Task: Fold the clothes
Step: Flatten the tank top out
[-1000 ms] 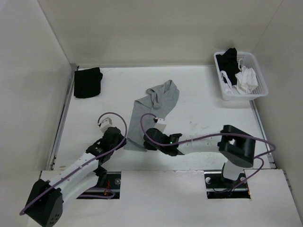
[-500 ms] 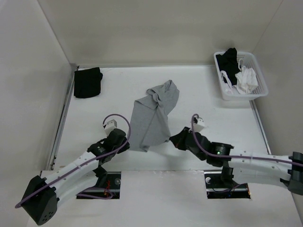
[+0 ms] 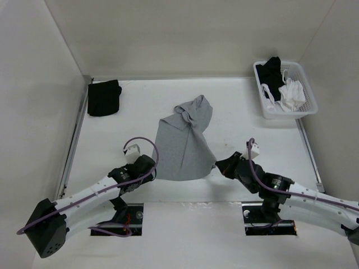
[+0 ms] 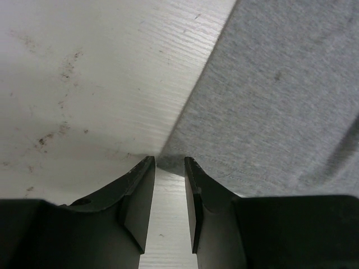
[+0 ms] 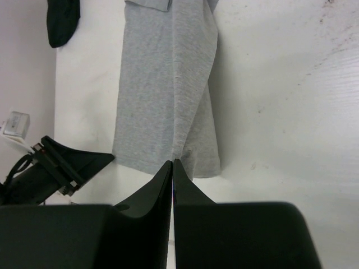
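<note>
The clothes [image 3: 185,143] are one light grey tank top, lying spread on the white table with its bunched straps at the far end. In the right wrist view my right gripper [image 5: 172,163] is shut on the near hem of the clothes [image 5: 162,84], and a crease runs up from its tips. In the top view that right gripper [image 3: 220,166] is at the hem's right corner. My left gripper [image 4: 169,162] stands open with bare table between its fingers; the left corner of the clothes [image 4: 280,101] lies just past its tips. In the top view the left gripper [image 3: 150,171] is at that corner.
A white basket [image 3: 283,114] holding black and white garments stands at the far right. A folded black garment [image 3: 104,97] lies at the far left, by the wall. Walls close in the table's left, back and right sides.
My right arm has swung further to the right, drawing the hem with it, so the clothes lie spread wider. My left gripper has shifted only a little, still by the hem's left corner.
</note>
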